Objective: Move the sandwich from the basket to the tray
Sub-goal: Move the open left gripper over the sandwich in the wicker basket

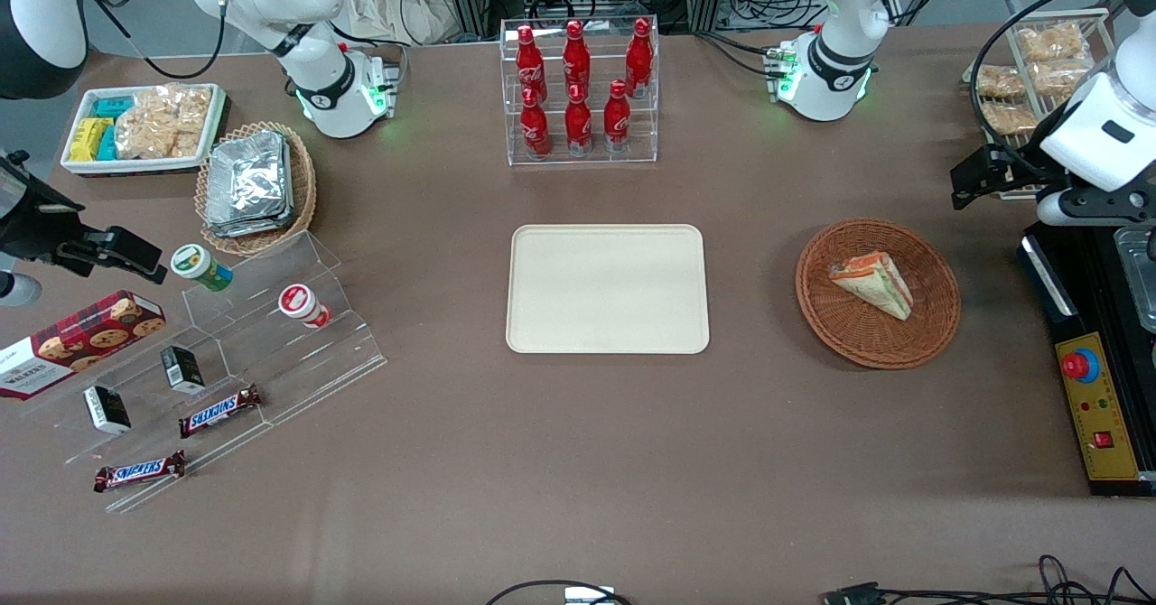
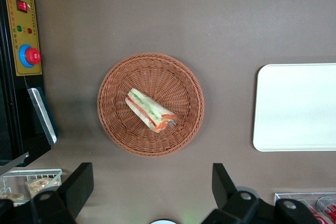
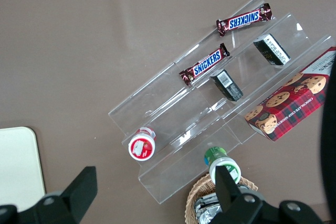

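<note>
The sandwich (image 1: 874,282), a wrapped white-bread wedge with orange, red and green layers, lies in the round reddish-brown basket (image 1: 939,316). The cream tray (image 1: 607,289) lies flat at the table's middle with nothing on it. My left gripper (image 1: 974,181) hangs high above the table, farther from the front camera than the basket and toward the working arm's end. In the left wrist view the gripper (image 2: 152,176) is open and empty, its fingers (image 2: 79,182) wide apart, with the sandwich (image 2: 150,110), the basket (image 2: 115,124) and the tray (image 2: 296,107) below.
A black control box with a red button (image 1: 1088,406) stands beside the basket at the working arm's end. A wire rack of snack packets (image 1: 1039,72) is above it. A clear rack of red bottles (image 1: 578,90) stands farther back than the tray. Acrylic steps with snacks (image 1: 226,361) lie toward the parked arm's end.
</note>
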Robot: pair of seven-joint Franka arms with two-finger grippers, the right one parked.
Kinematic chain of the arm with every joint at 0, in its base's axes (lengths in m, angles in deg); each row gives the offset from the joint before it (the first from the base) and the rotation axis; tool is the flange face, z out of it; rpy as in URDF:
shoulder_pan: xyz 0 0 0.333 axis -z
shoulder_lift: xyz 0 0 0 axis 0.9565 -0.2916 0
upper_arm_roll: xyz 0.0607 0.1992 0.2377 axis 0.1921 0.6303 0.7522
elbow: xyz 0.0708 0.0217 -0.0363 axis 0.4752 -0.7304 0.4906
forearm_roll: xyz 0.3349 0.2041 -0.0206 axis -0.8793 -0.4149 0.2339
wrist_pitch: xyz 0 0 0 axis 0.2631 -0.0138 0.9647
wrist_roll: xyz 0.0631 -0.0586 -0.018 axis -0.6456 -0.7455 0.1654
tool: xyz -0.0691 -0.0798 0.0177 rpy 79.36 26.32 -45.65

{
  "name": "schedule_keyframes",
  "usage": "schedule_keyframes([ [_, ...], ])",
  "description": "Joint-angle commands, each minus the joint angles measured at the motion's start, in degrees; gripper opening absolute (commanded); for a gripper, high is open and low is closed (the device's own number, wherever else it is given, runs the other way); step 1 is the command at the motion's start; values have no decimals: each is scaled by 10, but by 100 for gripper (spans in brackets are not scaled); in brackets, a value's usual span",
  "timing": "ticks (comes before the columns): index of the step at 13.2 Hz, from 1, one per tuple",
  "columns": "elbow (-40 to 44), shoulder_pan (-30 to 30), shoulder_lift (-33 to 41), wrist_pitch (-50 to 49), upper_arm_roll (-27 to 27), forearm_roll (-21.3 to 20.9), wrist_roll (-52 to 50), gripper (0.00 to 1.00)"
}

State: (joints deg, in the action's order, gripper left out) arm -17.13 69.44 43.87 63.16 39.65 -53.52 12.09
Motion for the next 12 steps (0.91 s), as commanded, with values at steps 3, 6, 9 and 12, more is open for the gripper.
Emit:
schedule_keyframes([
  [3,25,-4,-6,-26,2,-8,-20,100],
  [6,14,-17,-15,-26,5,-8,-10,100],
  [9,-41,-38,-9,8,5,-8,-39,100],
  [12,-132,-54,20,80,5,0,-110,100],
])
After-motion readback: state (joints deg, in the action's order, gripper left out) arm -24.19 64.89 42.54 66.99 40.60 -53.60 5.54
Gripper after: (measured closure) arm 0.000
